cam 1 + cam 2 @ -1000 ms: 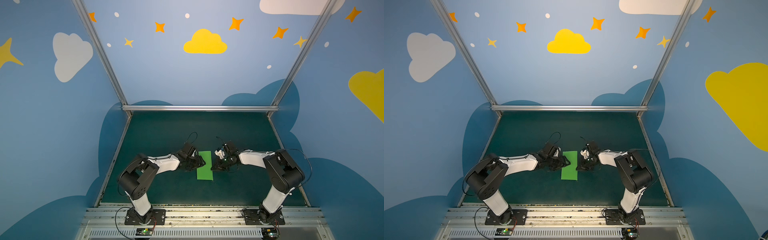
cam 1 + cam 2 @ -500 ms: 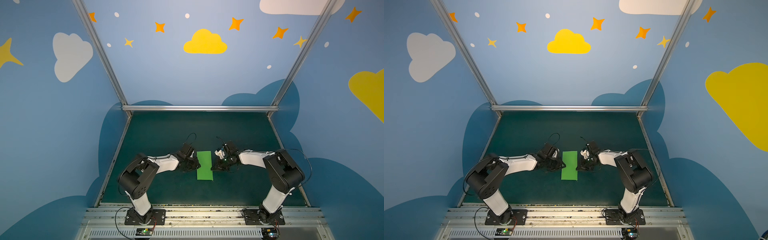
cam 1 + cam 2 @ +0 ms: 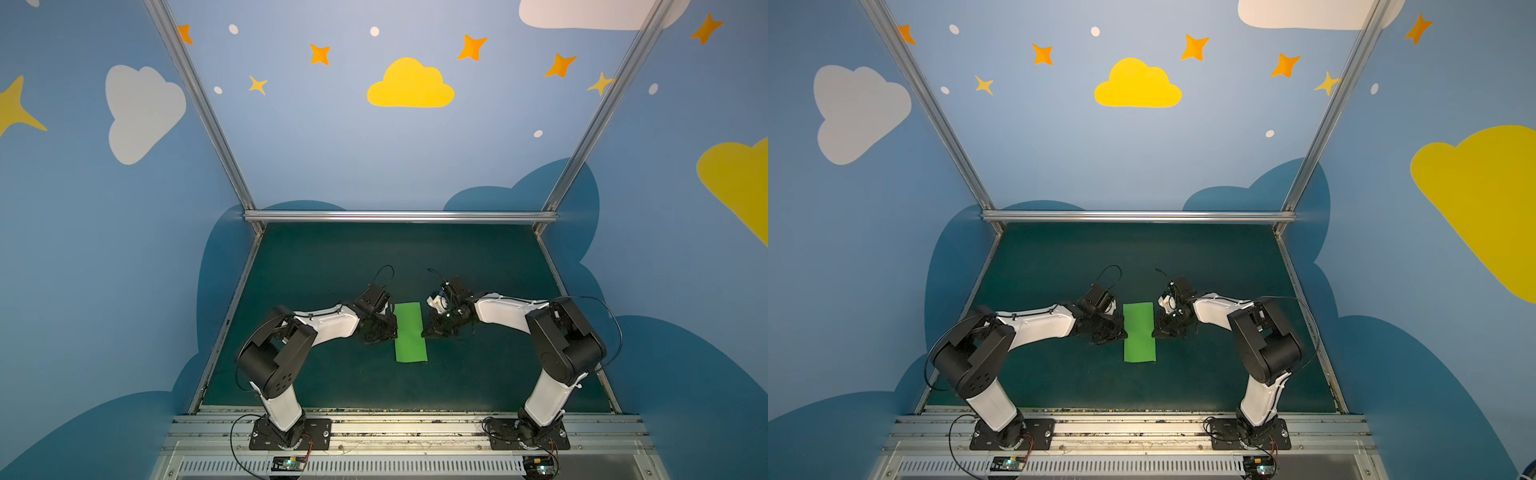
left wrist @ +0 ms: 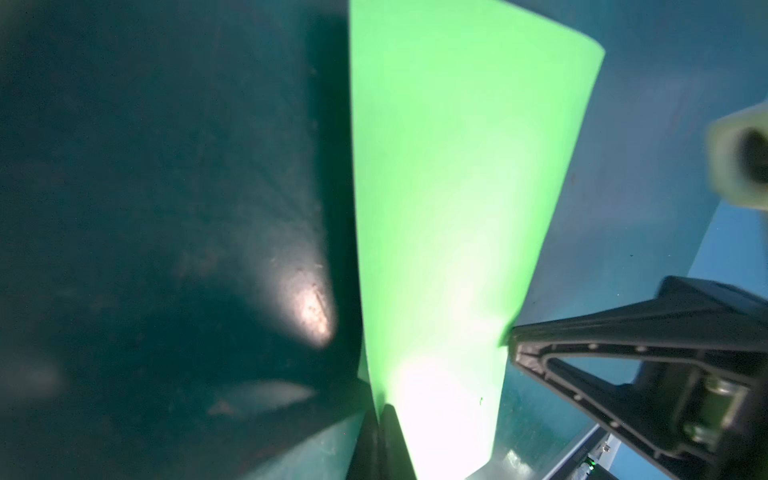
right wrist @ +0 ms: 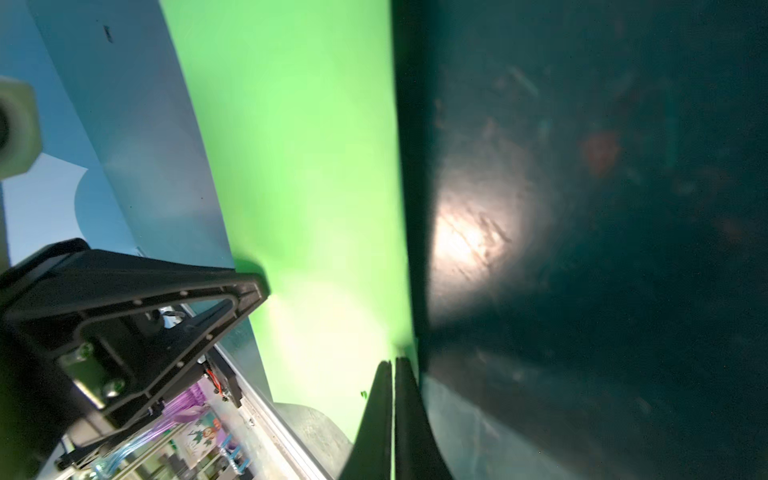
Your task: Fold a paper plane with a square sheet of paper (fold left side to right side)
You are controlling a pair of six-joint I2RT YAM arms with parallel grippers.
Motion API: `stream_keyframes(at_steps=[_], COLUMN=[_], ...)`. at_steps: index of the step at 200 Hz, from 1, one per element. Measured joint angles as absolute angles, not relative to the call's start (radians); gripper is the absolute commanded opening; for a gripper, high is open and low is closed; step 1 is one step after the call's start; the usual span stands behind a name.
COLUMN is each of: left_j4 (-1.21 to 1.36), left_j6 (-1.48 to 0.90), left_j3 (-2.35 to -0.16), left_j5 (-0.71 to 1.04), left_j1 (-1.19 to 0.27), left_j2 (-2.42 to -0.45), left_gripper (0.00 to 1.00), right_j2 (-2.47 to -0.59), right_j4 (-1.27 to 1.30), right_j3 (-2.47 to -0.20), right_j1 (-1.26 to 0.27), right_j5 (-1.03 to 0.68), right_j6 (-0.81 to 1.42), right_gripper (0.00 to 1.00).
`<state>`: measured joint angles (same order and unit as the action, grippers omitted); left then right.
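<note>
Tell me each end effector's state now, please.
Left end effector: closed, touching the paper at its edge.
Right end effector: closed, touching its opposite edge.

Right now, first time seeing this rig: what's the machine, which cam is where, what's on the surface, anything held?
Two small robot arms face each other: the left arm and the right arm, each ending in two-fingered jaws. The two wide pictures come from two cameras above, one at the left and one at the right, looking down on everything. The two close-ups come from a camera on each wrist, looking along that arm's jaws. On the dark teal mat lies a bright green paper, a narrow rectangle. Both pairs of jaws are shut, and each seems to pinch one long edge of the paper, one from either side.
</note>
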<state>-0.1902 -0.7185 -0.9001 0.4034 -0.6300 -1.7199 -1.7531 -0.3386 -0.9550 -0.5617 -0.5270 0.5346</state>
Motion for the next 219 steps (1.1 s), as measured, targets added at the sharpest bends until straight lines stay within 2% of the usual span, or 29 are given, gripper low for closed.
stream_keyframes(at_steps=[25, 38, 84, 146, 219], left_j4=[-0.253, -0.280, -0.341, -0.368, -0.384], left_j6=[-0.720, -0.720, -0.717, -0.713, -0.710], left_j3=[-0.936, -0.956, -1.007, -1.015, -1.015], left_j5=[0.413, 0.421, 0.459, 0.496, 0.514], left_j1=[-0.630, -0.630, -0.629, -0.622, -0.614], left_j2=[-1.720, -1.724, -1.761, -1.770, -1.771], left_gripper=[0.04, 0.04, 0.04, 0.04, 0.04], right_j2=[-1.653, -1.604, -1.526, -1.525, -1.525], right_j4=[-0.396, -0.416, -0.429, -0.331, -0.218], right_j3=[-0.970, -0.972, -0.938, -0.838, -0.780], right_j1=[-0.600, -0.637, -0.836, -1.070, -1.174], right_j5=[-0.481, -0.452, -0.310, -0.053, 0.197], right_j6=[0.498, 0.483, 0.466, 0.491, 0.524], right_gripper=[0.27, 0.35, 0.56, 0.64, 0.65])
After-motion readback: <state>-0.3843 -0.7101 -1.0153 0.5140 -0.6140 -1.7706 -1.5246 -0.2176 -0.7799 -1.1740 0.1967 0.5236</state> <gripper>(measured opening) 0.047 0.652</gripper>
